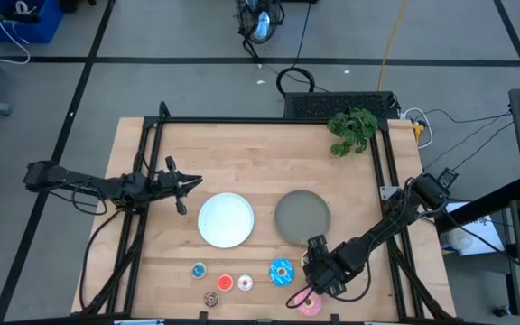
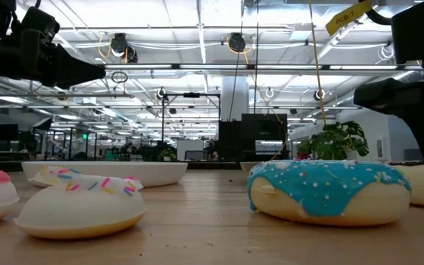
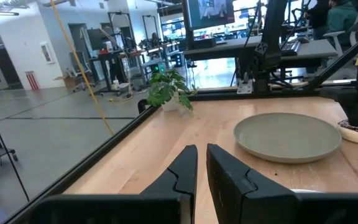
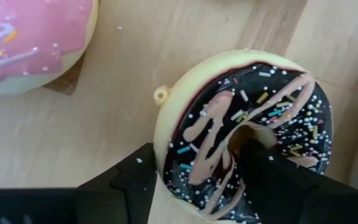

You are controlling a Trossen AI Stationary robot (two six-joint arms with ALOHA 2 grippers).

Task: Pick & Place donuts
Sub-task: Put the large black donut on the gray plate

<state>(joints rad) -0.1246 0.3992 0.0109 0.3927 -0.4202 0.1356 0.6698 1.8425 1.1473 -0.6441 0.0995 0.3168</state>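
Right hand [image 1: 319, 271] is low over the front edge of the tabletop [image 1: 242, 153], clamped on the brown donut with pale drizzle [image 4: 247, 130]. One dark finger [image 4: 135, 180] lies against the outer rim of the ring and the other sits at its hole, so one side of the ring is pinched between them. Whether that donut is lifted off the wood or resting on it cannot be told.

Just beside this hand, toward the table's front edge, lies the pink-iced donut [image 1: 310, 305], flat on the wood and apart from the gripped one. On the hand's other side, toward the left arm, the blue-iced donut [image 1: 281, 270] lies flat, near the hand but clear of it. Farther out the same way lie the four mini rings: the pale mini donut [image 1: 244, 283] and red mini donut [image 1: 225, 283] side by side, the brown mini donut [image 1: 210, 298] nearer the front edge, and the blue mini donut [image 1: 198, 269] farthest from the hand.

Beyond the hand, toward mid-table, is the grey plate [image 1: 302, 217], with the white plate [image 1: 226, 219] next to it. Neither holds a donut.

Left hand [image 1: 192, 183] waits well apart, just past the white plate, raised off the wood with its fingers together and nothing between them.
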